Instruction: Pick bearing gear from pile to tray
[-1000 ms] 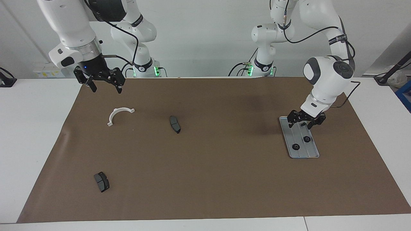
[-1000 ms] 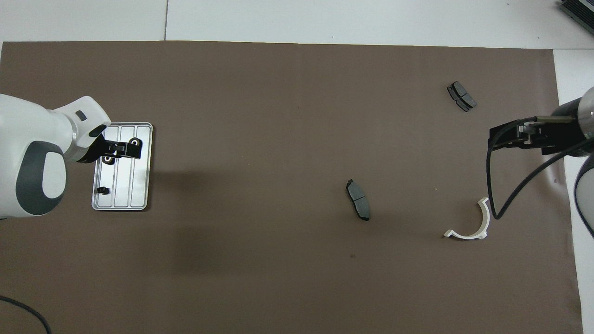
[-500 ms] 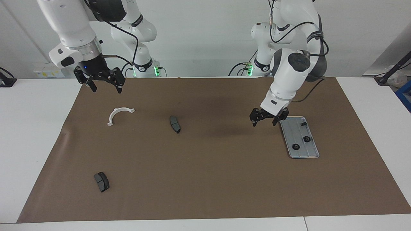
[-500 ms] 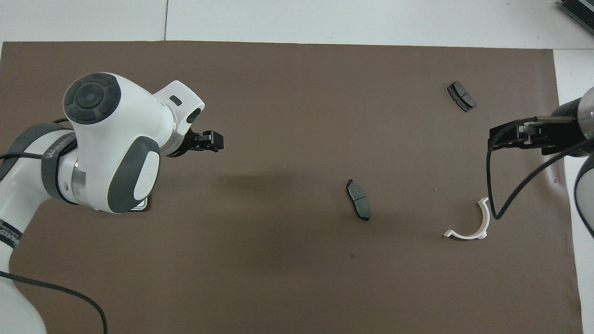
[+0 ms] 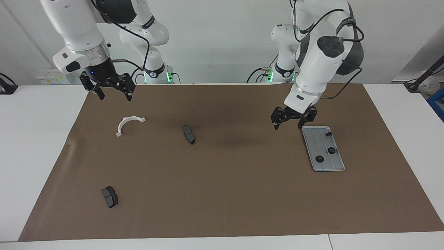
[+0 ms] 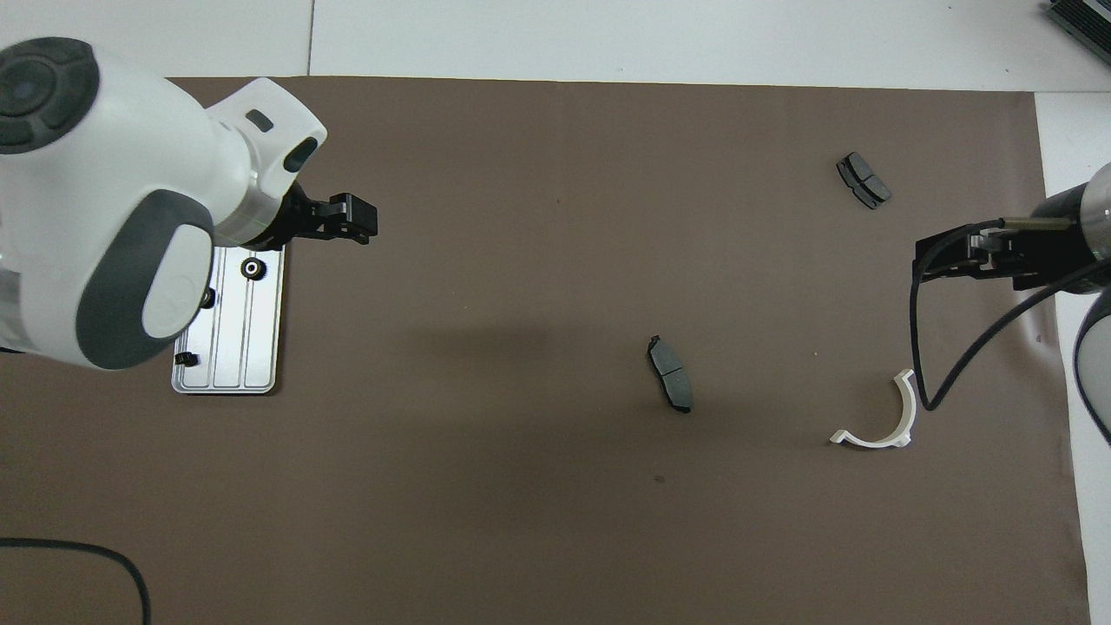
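The facing view looks from high up across the table (image 5: 41,139) toward the two robots, whose bases stand along the table's upper edge in it, and takes in the whole brown mat (image 5: 225,194) from some way off. The overhead view looks steeply down from above the mat, facing forward, the arms entering from the left and right. Both share the mat (image 6: 521,521) with everything lying on it, turned half a turn between them.

Three black gears (image 5: 331,150) in tray (image 5: 336,166)
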### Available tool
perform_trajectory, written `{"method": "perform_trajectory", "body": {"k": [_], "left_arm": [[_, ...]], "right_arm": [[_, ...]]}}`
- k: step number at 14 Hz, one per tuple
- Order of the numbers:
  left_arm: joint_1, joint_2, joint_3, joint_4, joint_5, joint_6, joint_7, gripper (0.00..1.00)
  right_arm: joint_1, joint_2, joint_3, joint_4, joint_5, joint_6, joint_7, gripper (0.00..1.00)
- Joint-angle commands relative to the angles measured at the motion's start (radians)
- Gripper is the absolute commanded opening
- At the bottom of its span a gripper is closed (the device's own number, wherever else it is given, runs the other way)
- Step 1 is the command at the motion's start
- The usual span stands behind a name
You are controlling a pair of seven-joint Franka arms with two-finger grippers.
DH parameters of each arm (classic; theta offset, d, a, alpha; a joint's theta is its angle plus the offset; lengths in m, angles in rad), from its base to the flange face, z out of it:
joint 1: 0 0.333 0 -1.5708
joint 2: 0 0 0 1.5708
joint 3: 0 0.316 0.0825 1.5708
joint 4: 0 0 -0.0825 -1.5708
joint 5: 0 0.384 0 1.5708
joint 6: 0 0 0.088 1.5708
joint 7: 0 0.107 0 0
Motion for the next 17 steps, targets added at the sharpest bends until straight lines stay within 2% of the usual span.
{"method": "perform_trajectory", "body": {"k": [1,7,9,11,12,15,17], "left_arm": [[0.070,0.011,0.000,0.115,0.013,-0.127,0.105,1.00],[0.263,0.016,0.004,0.252,0.014,-0.314,0.349,1.00],[0.283,0.014,0.001,0.281,0.059,-0.398,0.375,1.00],[0.274,0.001,-0.006,0.275,0.086,-0.415,0.375,1.00],[0.270,-0.019,-0.009,0.261,0.082,-0.397,0.374,1.00],[0.257,-0.102,-0.012,0.078,0.077,-0.275,0.358,1.00],[0.257,-0.131,-0.014,0.007,0.077,-0.219,0.360,1.00]], "right_arm": [[-0.007,-0.026,0.005,-0.030,0.001,0.010,-0.028,1.00],[-0.007,-0.026,0.005,-0.030,0.001,0.010,-0.028,1.00],[-0.007,-0.026,0.005,-0.030,0.001,0.010,-0.028,1.00],[-0.007,-0.026,0.005,-0.030,0.001,0.010,-0.028,1.00],[-0.007,-0.026,0.005,-0.030,0.001,0.010,-0.028,1.00],[-0.007,-0.026,0.005,-0.030,0.001,0.010,-0.028,1.00],[-0.007,-0.026,0.005,-0.030,0.001,0.010,-0.028,1.00]]}}
